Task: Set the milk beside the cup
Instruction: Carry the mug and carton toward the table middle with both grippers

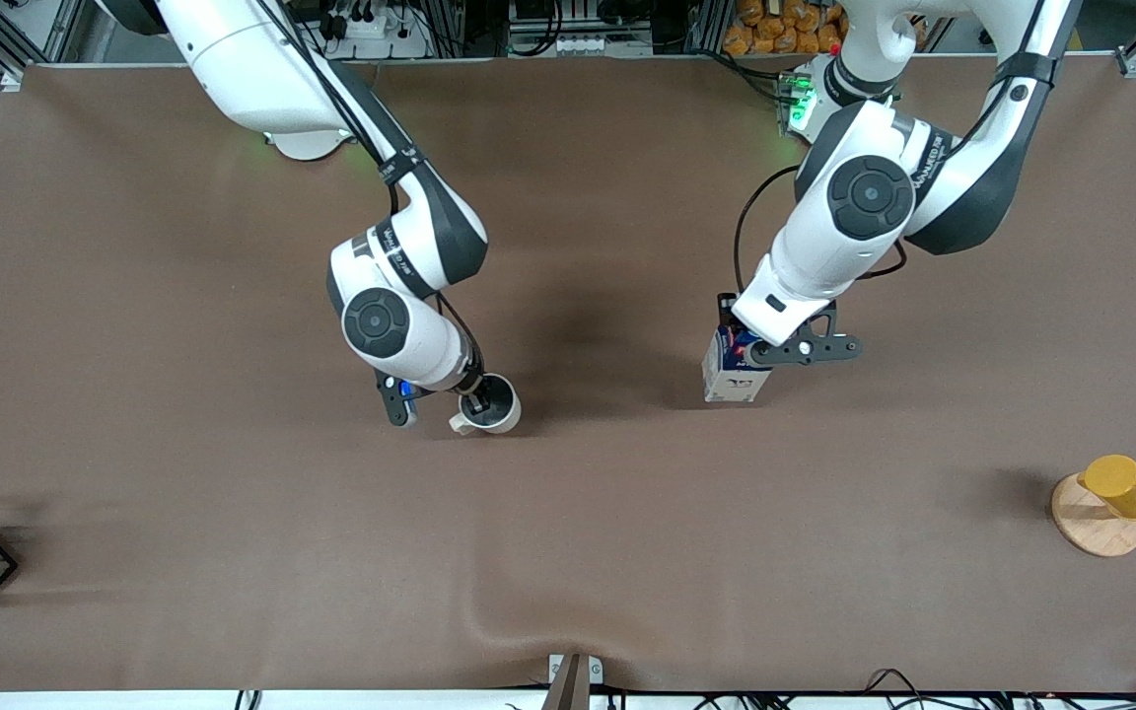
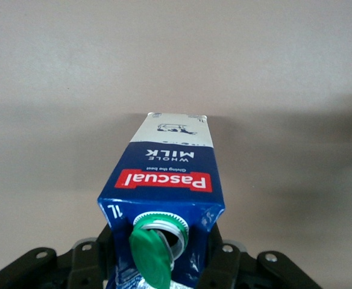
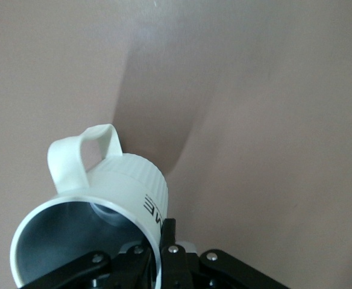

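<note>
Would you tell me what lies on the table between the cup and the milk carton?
Nothing: the front view shows only bare brown table between the cup and the milk carton.

The milk (image 2: 164,180) is dark blue with a red label, white base and green cap; the cup (image 3: 97,211) pale, grey-blue inside.

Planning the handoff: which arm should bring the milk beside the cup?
Left. The left gripper is already shut on the milk, while the right gripper is shut on the cup rim toward the right arm's end.
</note>
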